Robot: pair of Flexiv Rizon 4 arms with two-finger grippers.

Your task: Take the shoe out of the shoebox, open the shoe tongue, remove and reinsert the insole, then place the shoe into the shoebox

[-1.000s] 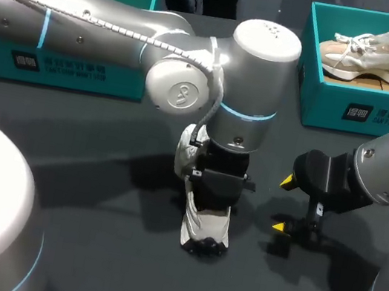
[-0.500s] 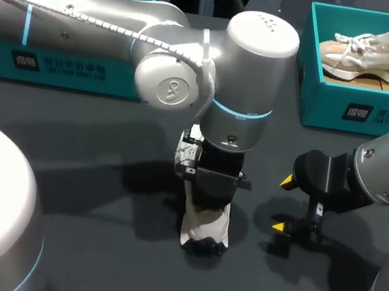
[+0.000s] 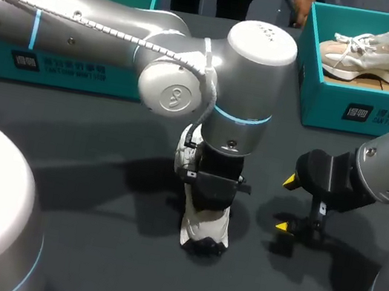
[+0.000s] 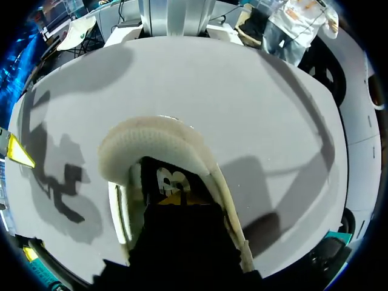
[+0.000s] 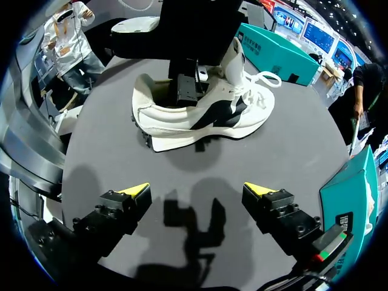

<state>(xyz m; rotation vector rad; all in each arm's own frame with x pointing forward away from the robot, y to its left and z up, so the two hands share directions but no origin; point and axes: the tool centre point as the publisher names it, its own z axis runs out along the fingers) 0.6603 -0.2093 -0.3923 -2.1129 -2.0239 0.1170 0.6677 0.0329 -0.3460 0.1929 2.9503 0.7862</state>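
A white sneaker with dark side panels (image 3: pixel 203 226) stands on the dark table at its middle, heel toward me. My left gripper (image 3: pixel 211 194) comes straight down into the shoe's opening. In the left wrist view its shut fingers (image 4: pixel 179 199) sit deep inside the padded heel collar (image 4: pixel 159 140); whether they hold anything in there is hidden. In the right wrist view the shoe (image 5: pixel 203 112) lies ahead of my right gripper (image 5: pixel 197 189), which hangs open just to the shoe's right and clear of it, nothing between its fingers.
An open teal shoebox (image 3: pixel 359 107) at the back right holds a second, beige and white sneaker (image 3: pixel 377 50). Another teal box (image 3: pixel 65 66) stands at the back left, partly behind my left arm.
My left arm's wrist has shifted slightly above the shoe, its gripper staying inside the opening. The shoe and my right arm have kept their places.
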